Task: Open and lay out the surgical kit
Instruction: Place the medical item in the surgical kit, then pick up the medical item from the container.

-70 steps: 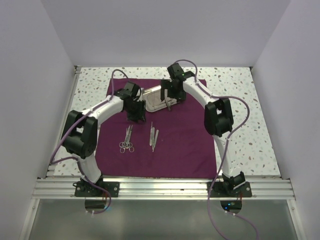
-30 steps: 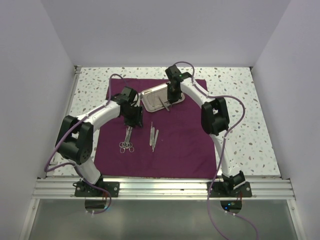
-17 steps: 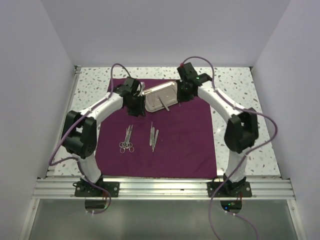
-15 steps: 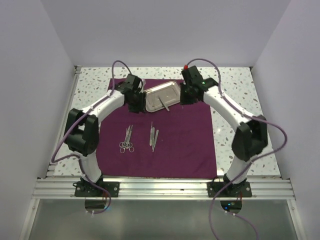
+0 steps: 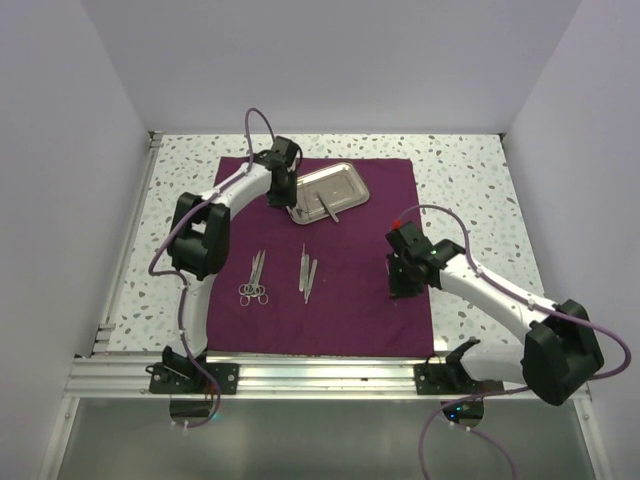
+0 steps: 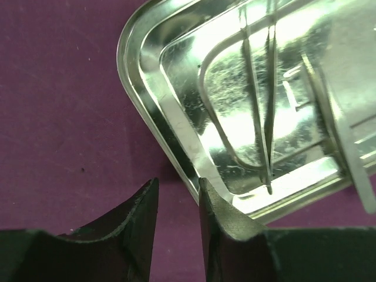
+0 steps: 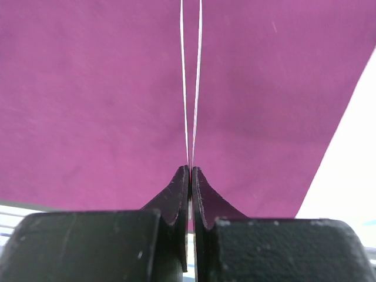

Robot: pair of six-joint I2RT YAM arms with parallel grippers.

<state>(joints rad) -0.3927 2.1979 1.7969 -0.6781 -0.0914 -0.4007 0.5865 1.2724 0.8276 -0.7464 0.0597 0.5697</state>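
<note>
Spread flat on the speckled table (image 5: 480, 190): a dark purple cloth (image 5: 350, 270). Seen in the wrist views too, under both grippers (image 6: 70, 117) (image 7: 88, 88).

Near the far edge of the cloth: a small shiny steel tray (image 5: 345, 185), turned a little crooked. Bright and close in the left wrist view, with a rounded corner and a raised rim (image 6: 138, 82). Lying inside it: the tray tweezers (image 5: 328, 206), thin and silver, two arms meeting at a point (image 6: 261, 117).

Left gripper (image 5: 283, 193): down low, just beside the left end of the tray. Fingers only a little way apart (image 6: 178, 188), a narrow gap, with mostly purple cloth showing in it. Holding nothing. Tray rim right by the tip of one finger; touching or not, cannot tell.

Right gripper (image 5: 402, 285): well apart from the tray, over the right side of the cloth, close to its edge. Fingers pinched tight together (image 7: 191, 170) on the held tweezers (image 7: 196, 88), two thin silver lines sticking straight out over the cloth.

In the middle of the cloth, side by side: ring-handled tools (image 5: 255, 281) on the left and the cloth tweezers (image 5: 307, 273) just to their right. Scissors or forceps, too small to tell.
</note>
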